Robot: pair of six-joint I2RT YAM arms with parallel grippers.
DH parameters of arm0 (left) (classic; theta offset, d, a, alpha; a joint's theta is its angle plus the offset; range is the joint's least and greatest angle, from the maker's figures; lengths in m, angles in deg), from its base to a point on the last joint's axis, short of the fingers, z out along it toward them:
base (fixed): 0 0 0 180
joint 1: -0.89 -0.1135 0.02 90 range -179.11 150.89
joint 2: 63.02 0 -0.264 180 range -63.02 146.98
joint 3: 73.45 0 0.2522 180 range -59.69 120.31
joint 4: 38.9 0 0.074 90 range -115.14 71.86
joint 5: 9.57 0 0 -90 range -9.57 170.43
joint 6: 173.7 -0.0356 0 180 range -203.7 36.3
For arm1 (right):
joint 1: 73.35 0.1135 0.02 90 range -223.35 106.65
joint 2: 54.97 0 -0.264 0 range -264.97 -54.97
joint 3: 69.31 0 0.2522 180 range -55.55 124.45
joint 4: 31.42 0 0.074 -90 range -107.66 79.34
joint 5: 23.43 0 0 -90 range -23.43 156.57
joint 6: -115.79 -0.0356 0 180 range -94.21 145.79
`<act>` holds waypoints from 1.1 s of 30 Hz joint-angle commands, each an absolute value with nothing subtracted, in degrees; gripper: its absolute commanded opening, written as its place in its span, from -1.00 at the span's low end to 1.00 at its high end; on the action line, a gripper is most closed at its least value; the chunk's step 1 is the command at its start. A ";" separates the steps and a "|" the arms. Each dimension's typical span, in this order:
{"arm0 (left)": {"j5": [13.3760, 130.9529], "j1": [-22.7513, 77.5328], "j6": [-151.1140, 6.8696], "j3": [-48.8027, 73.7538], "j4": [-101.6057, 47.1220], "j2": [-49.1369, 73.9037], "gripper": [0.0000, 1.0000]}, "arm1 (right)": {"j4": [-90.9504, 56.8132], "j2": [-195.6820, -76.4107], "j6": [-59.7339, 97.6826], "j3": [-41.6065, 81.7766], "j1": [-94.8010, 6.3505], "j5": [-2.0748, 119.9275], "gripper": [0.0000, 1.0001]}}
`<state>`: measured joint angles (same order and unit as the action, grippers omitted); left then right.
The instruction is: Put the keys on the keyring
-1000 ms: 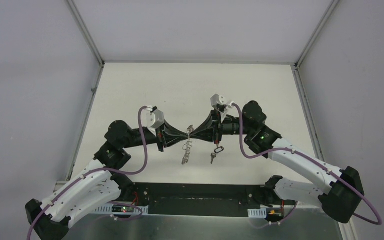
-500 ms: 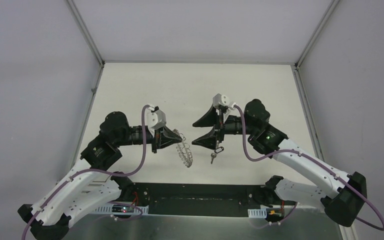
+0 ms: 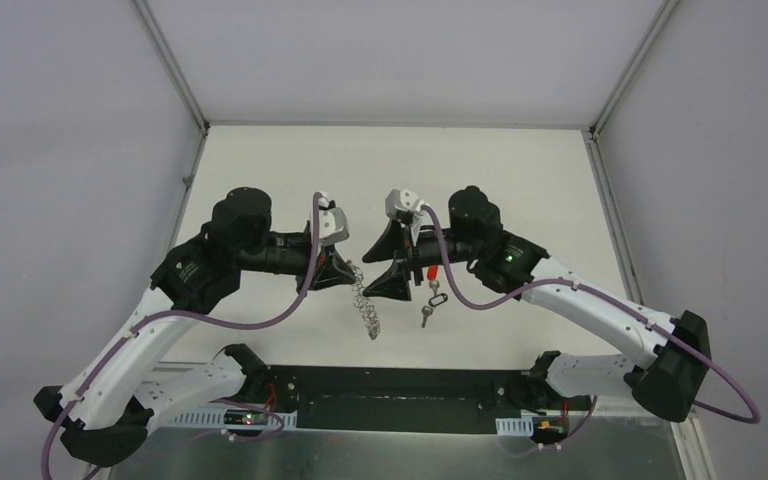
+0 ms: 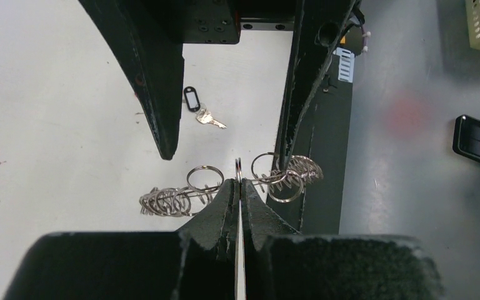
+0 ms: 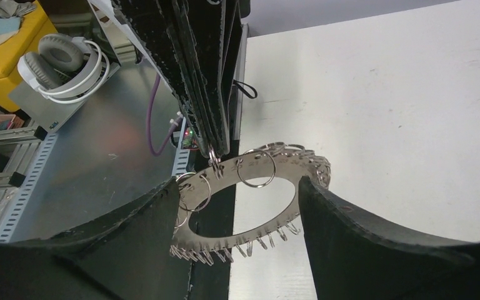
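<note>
Keys lie on the white table just beside my right claw, on its near side. They are in the same spot as a second ago and not yet on the keyring. What has changed is the arms: a second ago the two claws met tip to tip at the ring, and half a second ago they had parted with the right one sprung open. Now the right arm has swung left, so its open claw sits around the ring again. My left claw is clamped tight, its two tips pinching one of the ring's small wire loops. The ring hangs below it with its small wire loops fanned out to either side. My right claw stands wide apart and holds nothing; its fingers straddle the hanging ring, one on each side. In the right wrist view the ring's left edge passes behind one finger and its right edge sits just beside the other, and I cannot tell whether either touches. From overhead the ring is edge-on and reads only as a thin dangling strand. The red-headed key shows from overhead close under the right claw. In the left wrist view I cannot make it out; only the dark loop and silver key show there, past a right finger.
</note>
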<state>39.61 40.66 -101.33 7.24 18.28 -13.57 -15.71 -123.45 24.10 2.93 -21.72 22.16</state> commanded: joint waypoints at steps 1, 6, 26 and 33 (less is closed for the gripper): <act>38.83 41.04 -104.44 12.06 22.75 -12.75 -1.00 | -15.64 -125.18 25.32 7.12 -20.09 21.20 0.44; 38.14 41.06 -104.60 12.32 23.20 -12.61 -1.00 | -15.78 -126.71 25.32 7.79 -19.07 21.20 0.44; 38.73 41.06 -103.62 10.36 23.11 -13.91 -1.00 | -16.99 -124.99 25.32 7.10 -17.89 21.20 0.44; 39.81 41.06 -103.65 10.03 23.11 -14.47 -1.00 | -16.87 -122.50 29.61 5.52 -17.89 26.78 -0.23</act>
<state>39.74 40.66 -103.65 9.84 24.79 -13.44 -14.86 -125.40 27.16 5.81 -18.28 24.39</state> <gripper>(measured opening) 0.009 0.332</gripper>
